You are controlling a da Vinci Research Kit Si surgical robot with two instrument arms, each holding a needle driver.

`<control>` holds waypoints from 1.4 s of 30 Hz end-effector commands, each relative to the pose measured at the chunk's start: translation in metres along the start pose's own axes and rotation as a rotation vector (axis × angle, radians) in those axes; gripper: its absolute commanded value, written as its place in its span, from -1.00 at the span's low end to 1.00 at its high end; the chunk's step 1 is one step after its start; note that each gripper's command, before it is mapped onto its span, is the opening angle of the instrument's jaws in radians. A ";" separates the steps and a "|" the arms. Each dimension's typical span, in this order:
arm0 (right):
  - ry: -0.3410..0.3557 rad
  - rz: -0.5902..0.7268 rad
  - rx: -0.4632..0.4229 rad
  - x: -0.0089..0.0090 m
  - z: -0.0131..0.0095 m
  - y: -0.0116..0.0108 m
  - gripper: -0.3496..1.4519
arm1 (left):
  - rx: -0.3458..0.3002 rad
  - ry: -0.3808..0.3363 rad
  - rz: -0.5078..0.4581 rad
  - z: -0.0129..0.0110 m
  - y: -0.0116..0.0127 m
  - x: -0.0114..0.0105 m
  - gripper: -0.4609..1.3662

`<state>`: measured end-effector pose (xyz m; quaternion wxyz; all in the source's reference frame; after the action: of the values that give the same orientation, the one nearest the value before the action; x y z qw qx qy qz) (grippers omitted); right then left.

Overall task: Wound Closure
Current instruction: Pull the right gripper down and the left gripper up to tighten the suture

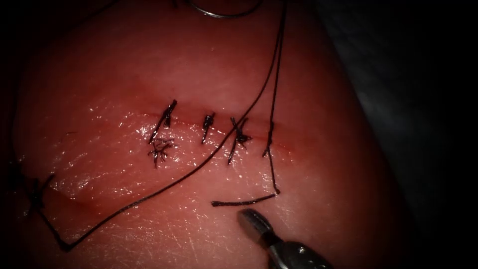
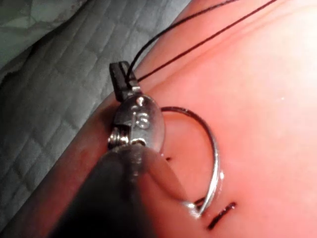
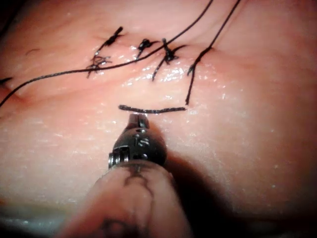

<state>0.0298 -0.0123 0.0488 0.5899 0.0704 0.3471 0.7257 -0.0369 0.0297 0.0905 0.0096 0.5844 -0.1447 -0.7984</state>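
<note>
Hovering nearest the lens, my right tool [image 1: 253, 220] was poised over the tissue [image 1: 318, 214] below the cut [image 1: 219, 124], its jaws pressed together and gripping nothing. Its tip stood just short of a loose cut end of thread [image 1: 243, 202] that lay flat on the surface; my right wrist view showed the same piece [image 3: 151, 109] just beyond the closed jaws [image 3: 138, 119], not touching them.

Beyond that, I recorded the cut running across the tissue with four dark stitches [image 1: 207, 124] crossing it, a frayed knot [image 1: 160, 148] below the leftmost one. From the rightmost stitch a thread tail [image 1: 273, 172] ran down toward the loose piece. A long strand of thread [image 1: 199, 167] swept from the lower left corner of the tissue up across the cut between the third and fourth stitches and out at the top.

Farthest off, my left tool [image 2: 124, 82] had its jaws clamped on the thread [image 2: 188, 37] where the two strands met. The curved needle [image 2: 213, 163] lay beside it on the tissue, gripped by neither tool; whether its tip was seated in the tissue I could not tell. In the endoscope view its arc [image 1: 224, 11] appeared at the top edge, above the cut.
</note>
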 end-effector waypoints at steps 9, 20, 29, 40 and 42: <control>-0.011 -0.052 -0.015 -0.0015 -0.0011 -0.0022 -1.00 | 0.006 -0.015 0.000 -0.0001 0.0002 -0.0004 -0.88; 0.077 -0.386 0.128 0.0007 -0.0007 -0.0009 -1.00 | -0.018 0.025 -0.007 -0.0007 0.0018 0.0028 -0.88; 0.300 -0.779 0.253 0.0032 -0.0001 0.0028 0.40 | -0.022 0.031 -0.007 -0.0010 0.0020 0.0029 -0.88; 0.355 -0.886 0.300 0.0056 0.0018 0.0070 0.59 | -0.027 0.034 -0.016 -0.0016 0.0023 0.0029 -0.88; 0.364 -0.895 0.303 0.0053 0.0027 0.0080 0.61 | -0.027 0.034 -0.015 -0.0017 0.0025 0.0029 -0.88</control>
<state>0.0231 -0.0069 0.0546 0.7567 -0.1305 0.5405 0.3439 -0.0366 0.0263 0.0879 0.0124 0.5987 -0.1310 -0.7901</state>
